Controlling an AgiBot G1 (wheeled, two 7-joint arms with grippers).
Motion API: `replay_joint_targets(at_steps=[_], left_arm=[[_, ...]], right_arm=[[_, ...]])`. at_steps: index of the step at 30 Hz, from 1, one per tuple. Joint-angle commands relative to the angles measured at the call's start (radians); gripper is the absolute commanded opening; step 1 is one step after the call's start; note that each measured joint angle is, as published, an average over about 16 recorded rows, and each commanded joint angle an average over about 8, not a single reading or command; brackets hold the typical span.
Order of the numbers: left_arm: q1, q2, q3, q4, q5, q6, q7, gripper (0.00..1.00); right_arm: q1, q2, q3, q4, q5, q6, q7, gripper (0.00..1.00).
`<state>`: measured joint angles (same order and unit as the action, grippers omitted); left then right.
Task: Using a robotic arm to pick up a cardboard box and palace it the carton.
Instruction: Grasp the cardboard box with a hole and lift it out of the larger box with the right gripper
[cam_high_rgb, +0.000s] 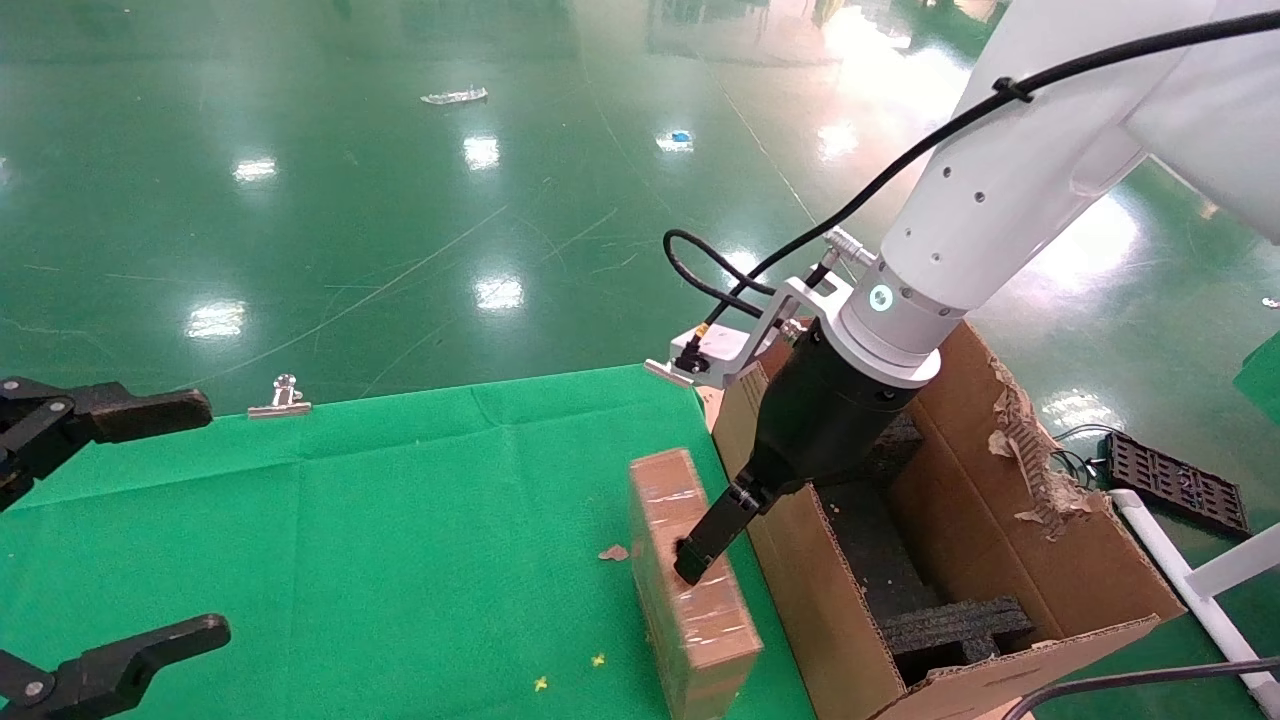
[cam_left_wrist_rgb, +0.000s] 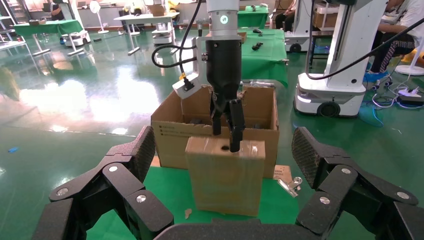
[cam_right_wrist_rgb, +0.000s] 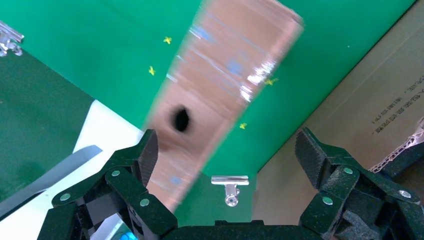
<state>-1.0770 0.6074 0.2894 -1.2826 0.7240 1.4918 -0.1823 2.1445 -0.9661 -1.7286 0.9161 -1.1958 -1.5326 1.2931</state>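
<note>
One cardboard box (cam_high_rgb: 690, 585) on edge, long axis away from robot, right tool (cam_high_rgb: 690, 565) spread above it.

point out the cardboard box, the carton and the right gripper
cardboard box (cam_high_rgb: 690, 600), head view, on its taped top face
carton (cam_high_rgb: 800, 570), head view, on its near side wall
right gripper (cam_high_rgb: 700, 555), head view, at its fingertips on the box

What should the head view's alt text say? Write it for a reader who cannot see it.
The right gripper, on the white robotic arm, reaches down to the top edge of a cardboard box standing on edge on a green cloth, beside an open carton with black foam inside. The left gripper sits idle at the cloth's left edge.
</note>
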Motion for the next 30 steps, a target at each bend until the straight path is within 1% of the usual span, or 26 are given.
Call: replay_joint_targets(at_steps=[1, 11, 12, 16, 18, 19, 20, 21, 26, 28, 30], left_arm=[[0.0, 0.0, 0.0, 0.0, 0.0, 0.0, 0.0, 1.0], [0.0, 0.0, 0.001, 0.0, -0.001, 0.0, 0.0, 1.0], [0.0, 0.0, 0.001, 0.0, -0.001, 0.0, 0.0, 1.0], [0.0, 0.0, 0.001, 0.0, -0.001, 0.0, 0.001, 1.0], [0.0, 0.0, 0.001, 0.0, -0.001, -0.001, 0.001, 1.0], [0.0, -0.001, 0.001, 0.0, -0.001, -0.001, 0.001, 1.0], [0.0, -0.001, 0.001, 0.0, -0.001, -0.001, 0.001, 1.0], [0.0, -0.001, 0.001, 0.0, -0.001, -0.001, 0.001, 1.0], [0.0, -0.001, 0.002, 0.0, -0.001, -0.001, 0.001, 1.0], [0.0, -0.001, 0.002, 0.0, -0.001, -0.001, 0.001, 1.0], [0.0, -0.001, 0.002, 0.0, -0.001, -0.001, 0.001, 1.0]], right_arm=[[0.007, 0.004, 0.003, 0.001, 0.005, -0.001, -0.001, 1.0], [-0.037, -0.019, -0.014, -0.003, -0.004, 0.018, 0.004, 0.99], [-0.041, -0.022, -0.016, -0.003, -0.006, 0.02, 0.004, 0.95], [-0.052, -0.029, -0.023, -0.003, -0.014, 0.026, 0.006, 0.71], [-0.05, -0.029, -0.023, -0.003, -0.015, 0.026, 0.006, 0.62], [-0.048, -0.029, -0.022, -0.003, -0.014, 0.026, 0.006, 0.59], [-0.044, -0.027, -0.02, -0.003, -0.013, 0.025, 0.005, 0.6], [-0.039, -0.025, -0.018, -0.004, -0.012, 0.024, 0.004, 0.63], [-0.009, -0.014, -0.006, -0.006, -0.002, 0.015, -0.005, 0.87], [0.0, -0.01, -0.001, -0.005, 0.002, 0.014, -0.009, 0.95], [0.005, -0.007, 0.002, -0.002, 0.005, 0.014, -0.012, 0.99]])
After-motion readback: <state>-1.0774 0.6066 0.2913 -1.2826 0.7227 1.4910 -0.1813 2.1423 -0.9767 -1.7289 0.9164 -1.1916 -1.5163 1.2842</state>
